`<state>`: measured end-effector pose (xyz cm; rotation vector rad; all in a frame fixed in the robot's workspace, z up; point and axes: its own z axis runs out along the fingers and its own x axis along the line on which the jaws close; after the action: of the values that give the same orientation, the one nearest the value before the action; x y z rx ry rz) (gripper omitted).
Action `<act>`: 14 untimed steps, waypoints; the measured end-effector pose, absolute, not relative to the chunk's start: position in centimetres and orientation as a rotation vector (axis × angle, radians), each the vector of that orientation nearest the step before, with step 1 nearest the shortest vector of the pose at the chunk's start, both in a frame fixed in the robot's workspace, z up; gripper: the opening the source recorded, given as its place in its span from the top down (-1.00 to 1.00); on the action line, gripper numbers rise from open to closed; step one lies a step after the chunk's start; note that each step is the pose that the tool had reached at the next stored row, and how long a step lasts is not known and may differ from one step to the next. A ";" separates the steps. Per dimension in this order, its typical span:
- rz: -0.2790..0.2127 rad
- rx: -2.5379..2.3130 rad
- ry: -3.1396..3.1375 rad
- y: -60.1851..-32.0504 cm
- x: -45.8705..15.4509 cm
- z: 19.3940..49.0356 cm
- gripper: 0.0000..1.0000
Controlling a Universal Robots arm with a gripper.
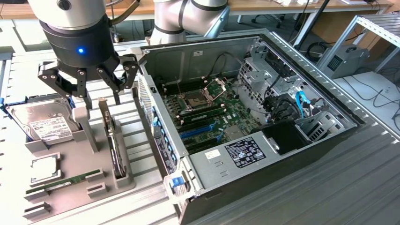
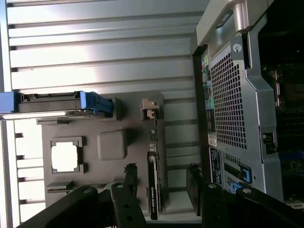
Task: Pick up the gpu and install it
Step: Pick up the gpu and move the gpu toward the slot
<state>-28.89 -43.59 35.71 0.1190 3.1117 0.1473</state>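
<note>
The gpu (image 1: 113, 143) is a long thin dark card standing on edge in a slot of the grey holder (image 1: 75, 154), in the exterior view's left half. My gripper (image 1: 102, 97) hangs open above the card's far end, with nothing between its fingers. In the wrist view the gpu (image 2: 153, 187) shows edge-on between the two black fingers (image 2: 128, 192), closer to one of them, and the gripper (image 2: 161, 190) straddles it from above. The open computer case (image 1: 250, 117) lies beside the holder with its motherboard (image 1: 206, 112) exposed.
A silver hard drive (image 1: 47, 124) with a white label stands in the holder next to the gpu. A processor chip (image 1: 42, 168) and a green memory stick (image 1: 62, 182) lie nearer the front. The case's perforated rear wall (image 2: 228, 104) runs close beside the holder.
</note>
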 end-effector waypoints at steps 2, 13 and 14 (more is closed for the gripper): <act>0.148 0.119 3.112 -43.6 -28.9 35.7 -0.09; 0.159 0.119 3.111 -43.4 -28.9 35.4 -0.09; 0.162 0.119 3.111 -43.3 -28.9 35.3 -0.09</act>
<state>-28.89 -43.29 35.30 0.1192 3.1113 0.1617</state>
